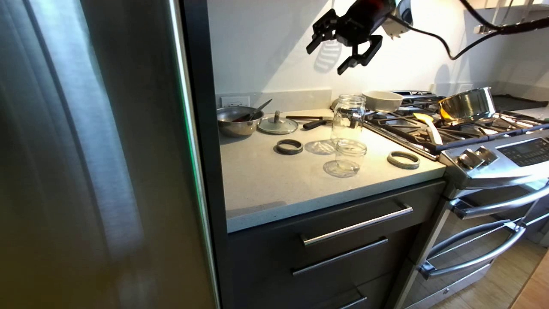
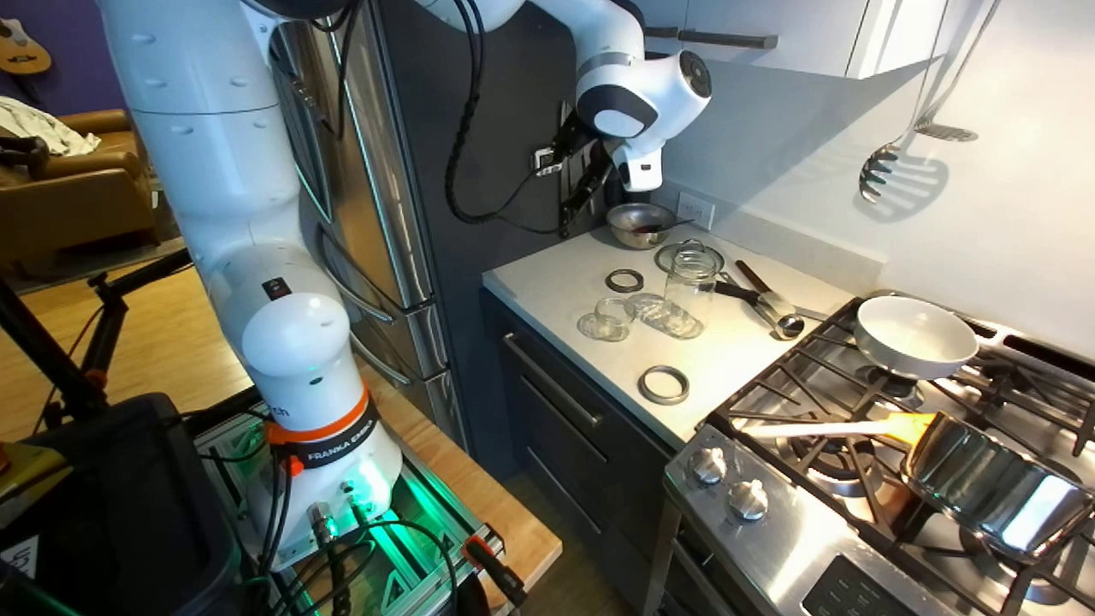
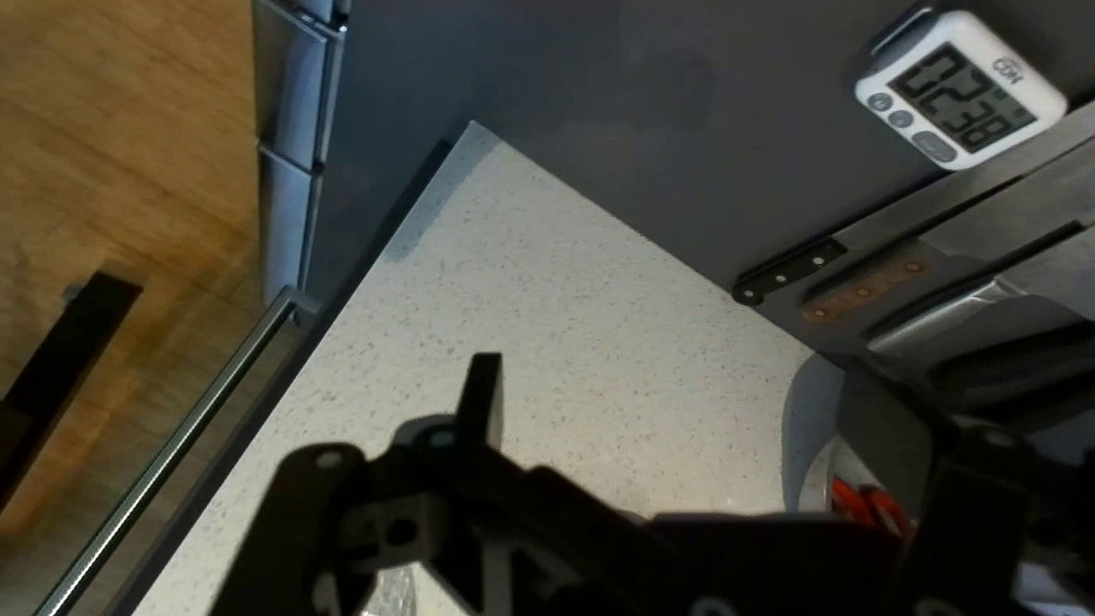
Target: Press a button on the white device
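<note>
White device (image 3: 962,90) on the dark panel (image 3: 556,77), tool (image 1: 325,60) with its fingers (image 1: 346,65) apart

Leftmost, we see the device against the panel, above the panel-side edge of the surface (image 2: 547,281). In the wrist view its display (image 3: 963,98) reads 02 38, three grey buttons (image 3: 901,118) run along one side, and knives (image 3: 864,291) line the panel near it. Next, in an exterior view, the tool hangs in the air; in the wrist view its spread fingers and the device sit well apart.

On the surface, we find a small jar (image 2: 615,316) standing toward the front edge, then a dark ring (image 1: 288,151) between it and a steel bowl (image 2: 631,237) in the corner where panel and wall (image 2: 984,222) meet. A dark-handled utensil (image 1: 260,108) leans out of the bowl. A second ring (image 1: 403,165) rests near the front corner on the stove side. Farther right come a glass lid (image 1: 278,126), a tall jar (image 1: 348,118) on its stove side, and utensils (image 2: 753,275) with brown and black handles, toward the wall edge.

On the stove (image 2: 770,547) we have a yellow-headed utensil (image 2: 821,429), a white bowl (image 2: 911,361) near the back, and a tilted, shiny pot (image 2: 997,492).
</note>
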